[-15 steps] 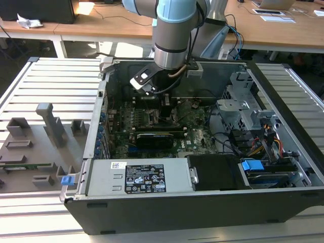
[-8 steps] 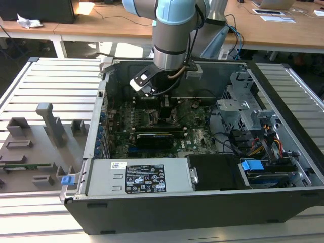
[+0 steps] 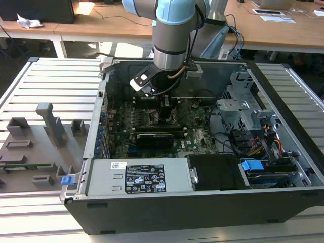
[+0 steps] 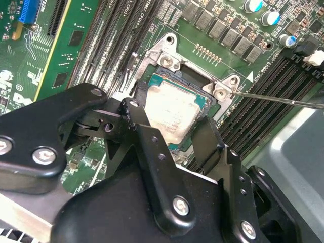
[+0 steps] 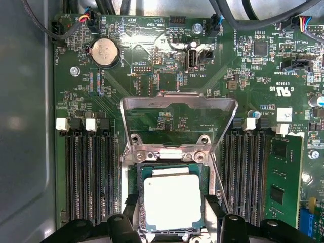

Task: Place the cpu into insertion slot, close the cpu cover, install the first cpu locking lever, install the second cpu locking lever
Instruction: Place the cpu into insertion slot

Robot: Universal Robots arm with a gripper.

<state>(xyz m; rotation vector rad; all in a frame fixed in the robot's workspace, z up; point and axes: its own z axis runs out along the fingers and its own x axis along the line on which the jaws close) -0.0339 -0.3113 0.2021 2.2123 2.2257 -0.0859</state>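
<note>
Tool (image 5: 171, 203) straddles cpu (image 5: 172, 195), which sits flat in slot (image 5: 134, 177) (clamped or let go: can't tell). Cover (image 5: 178, 100) stands open just beyond tool, motherboard (image 5: 167, 76) all round.

A round coin battery (image 5: 104, 52) sits on the green motherboard (image 5: 243, 76).
</note>
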